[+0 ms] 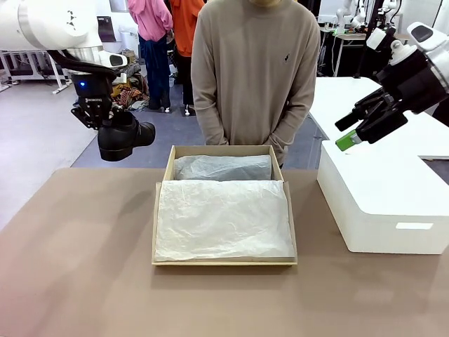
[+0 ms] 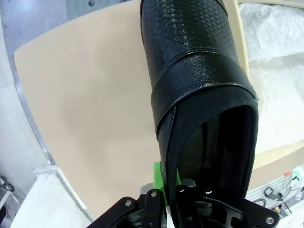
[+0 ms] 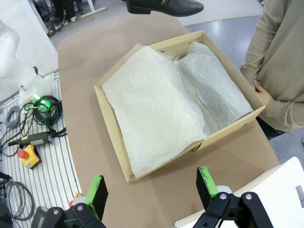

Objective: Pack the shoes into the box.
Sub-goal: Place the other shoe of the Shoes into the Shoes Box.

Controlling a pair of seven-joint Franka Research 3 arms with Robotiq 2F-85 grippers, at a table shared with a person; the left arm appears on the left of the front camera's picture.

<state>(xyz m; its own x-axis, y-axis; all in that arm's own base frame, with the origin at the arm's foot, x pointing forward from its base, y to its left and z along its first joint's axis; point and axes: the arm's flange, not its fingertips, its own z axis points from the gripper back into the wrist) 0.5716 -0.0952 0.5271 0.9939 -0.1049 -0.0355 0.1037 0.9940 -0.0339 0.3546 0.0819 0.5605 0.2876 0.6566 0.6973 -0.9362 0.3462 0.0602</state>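
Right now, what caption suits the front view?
Left gripper holds a black shoe aloft left of the tissue-lined box; right gripper open near the white box.

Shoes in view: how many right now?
1. One black shoe is gripped by the left tool, in the air left of the box. Another may lie hidden under the tissue paper; I cannot tell.

cut off at the top edge beyond the left fingers (image 2: 159,179): toe of the shoe (image 2: 199,71). hidden inside its heel opening: the second finger. buried under tissue paper (image 3: 156,109) ahead of the right fingers (image 3: 205,180): floor of the box (image 3: 110,128).
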